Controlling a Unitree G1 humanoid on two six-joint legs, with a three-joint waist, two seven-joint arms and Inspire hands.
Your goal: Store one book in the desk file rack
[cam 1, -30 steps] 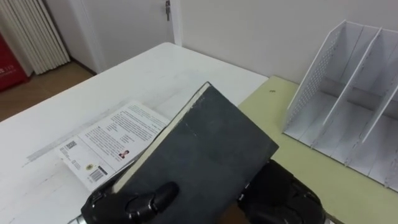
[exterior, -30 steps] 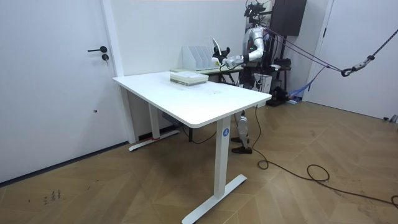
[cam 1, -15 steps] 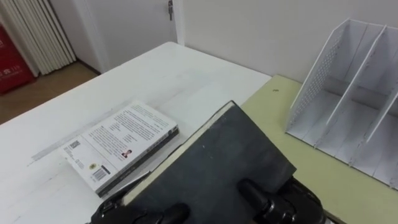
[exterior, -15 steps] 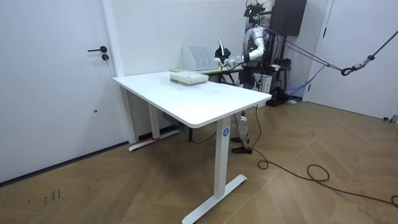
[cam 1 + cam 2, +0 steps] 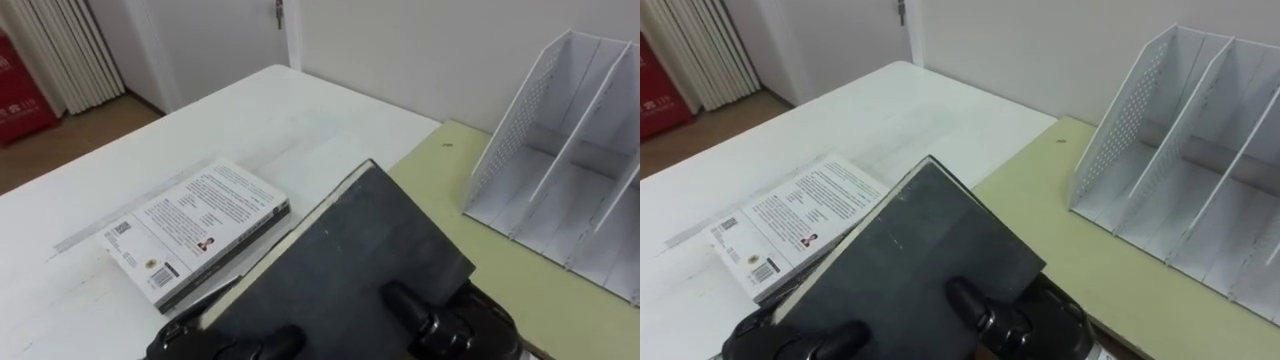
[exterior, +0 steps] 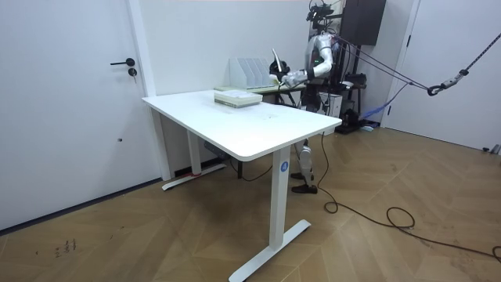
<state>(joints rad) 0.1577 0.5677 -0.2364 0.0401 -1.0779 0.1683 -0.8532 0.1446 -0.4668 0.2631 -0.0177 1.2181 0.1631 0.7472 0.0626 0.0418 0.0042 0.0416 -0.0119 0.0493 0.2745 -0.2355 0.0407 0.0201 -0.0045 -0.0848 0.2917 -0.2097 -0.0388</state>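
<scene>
I hold a dark-covered book (image 5: 350,250) in both hands, tilted with its far corner raised, above the seam between the white table (image 5: 250,110) and the yellow-green desk (image 5: 440,190). My left hand (image 5: 262,345) grips its near left edge, thumb on the cover. My right hand (image 5: 465,325) grips the near right corner, thumb curled over the cover. The white file rack (image 5: 565,150) stands on the yellow-green desk to the far right, its slots empty and open towards me. In the room view I stand at the table's far end, next to the rack (image 6: 249,72).
A stack of books (image 5: 195,232) with a white printed cover on top lies on the white table, left of the held book. A door (image 5: 215,40) and a wall stand behind the table. Wooden floor shows at far left.
My right thumb has come over the cover and that hand has closed on the book. The book has dropped flatter and shifted slightly right, towards the rack.
</scene>
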